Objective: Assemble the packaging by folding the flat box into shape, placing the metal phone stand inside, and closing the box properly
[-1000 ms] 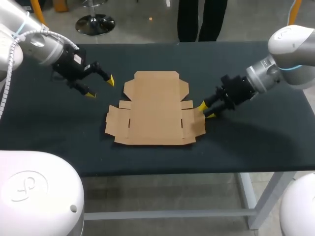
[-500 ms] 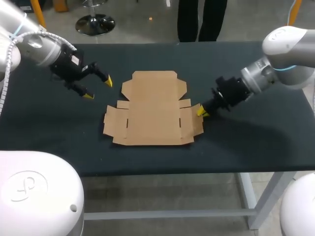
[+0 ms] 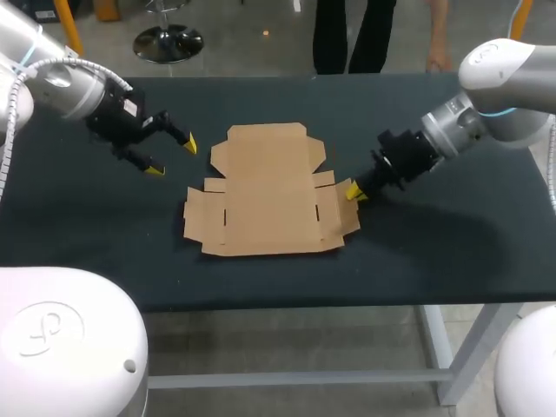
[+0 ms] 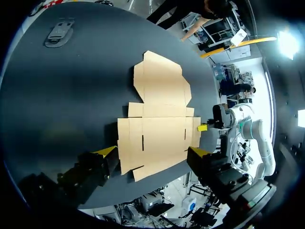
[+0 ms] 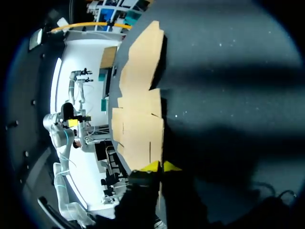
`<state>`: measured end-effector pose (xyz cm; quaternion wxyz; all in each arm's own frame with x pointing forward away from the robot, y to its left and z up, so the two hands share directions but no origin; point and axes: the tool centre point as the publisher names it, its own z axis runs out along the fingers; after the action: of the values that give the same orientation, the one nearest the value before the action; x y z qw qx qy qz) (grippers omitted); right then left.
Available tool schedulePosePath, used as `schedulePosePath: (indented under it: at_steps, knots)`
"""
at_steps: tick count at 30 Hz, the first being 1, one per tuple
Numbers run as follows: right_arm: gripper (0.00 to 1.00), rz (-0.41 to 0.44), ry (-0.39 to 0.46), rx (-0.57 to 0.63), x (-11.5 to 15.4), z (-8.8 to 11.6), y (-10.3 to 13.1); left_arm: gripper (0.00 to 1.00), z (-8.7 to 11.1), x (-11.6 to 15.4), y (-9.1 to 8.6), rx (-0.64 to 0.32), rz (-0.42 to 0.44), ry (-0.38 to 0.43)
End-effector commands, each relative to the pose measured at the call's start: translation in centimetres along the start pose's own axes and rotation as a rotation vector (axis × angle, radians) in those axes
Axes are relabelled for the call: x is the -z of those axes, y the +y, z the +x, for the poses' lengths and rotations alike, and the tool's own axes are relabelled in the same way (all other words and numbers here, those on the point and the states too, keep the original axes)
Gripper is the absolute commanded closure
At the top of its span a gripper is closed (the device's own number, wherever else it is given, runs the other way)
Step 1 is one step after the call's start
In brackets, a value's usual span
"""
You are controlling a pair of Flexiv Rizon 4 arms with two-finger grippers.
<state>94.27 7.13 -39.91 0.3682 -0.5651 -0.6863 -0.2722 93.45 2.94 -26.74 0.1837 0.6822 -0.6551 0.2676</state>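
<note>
One flat box [image 3: 268,193] of brown cardboard lies unfolded at the middle of the frame on the dark worktop [image 3: 95,234]; its lid panel points toward the upper edge and its side flaps lie out to left and right. The left claw [image 3: 172,157] hangs to the upper left of the box, well apart from it; its two yellow tips are spread wide and hold nothing. The right claw [image 3: 354,192] sits right of centre, at the outer edge of the box's right side flap; its tips are drawn almost together there.

In the right wrist view the cardboard's edge runs straight in between the tips of the right claw [image 5: 162,166], so it pinches the sheet by that flap; the rest of the sheet stretches away ahead of it. In the left wrist view the box lies ahead of and under the spread left claw [image 4: 152,151], untouched by it; a grey metal phone stand [image 4: 59,32] lies flat on the worktop far ahead of that claw, well apart from the box.
</note>
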Motion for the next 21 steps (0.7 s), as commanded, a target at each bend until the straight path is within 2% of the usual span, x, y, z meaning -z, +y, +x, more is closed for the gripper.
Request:
schedulePosePath:
  at_steps: [1, 9, 10, 12, 13, 15, 20, 21]
  knots:
    - [1.00, 0.010, 0.007, -0.001, 0.0, -0.1, 0.1, 0.00, 0.2, -0.2, -0.2, -0.001, -0.004, -0.003]
    - [1.00, 0.016, 0.013, -0.015, -0.4, -0.2, -0.1, 0.00, 0.3, -0.4, -0.4, -0.005, -0.012, -0.001]
    - [0.84, 0.016, 0.015, -0.017, -0.4, -0.2, -0.1, 0.00, 0.3, -0.4, -0.4, -0.005, -0.013, -0.002]
    - [0.34, 0.013, 0.015, -0.022, -0.4, -0.2, -0.1, 0.00, 0.3, -0.4, -0.4, -0.004, -0.014, -0.001]
    - [0.15, 0.010, 0.015, -0.023, -0.2, -0.1, -0.1, 0.00, 0.3, -0.4, -0.5, -0.004, -0.013, -0.001]
    - [0.13, -0.005, 0.013, -0.018, 0.5, 0.1, -0.2, 0.00, 0.3, -0.3, -0.5, -0.009, -0.011, -0.001]
    - [0.27, -0.068, -0.013, 0.017, 3.6, 0.8, -0.2, 0.00, 0.5, 0.0, -0.6, -0.022, -0.002, -0.004]
    - [0.29, -0.081, -0.022, 0.026, 4.3, 0.9, -0.1, 0.03, 0.5, 0.0, -0.7, -0.023, 0.000, -0.006]
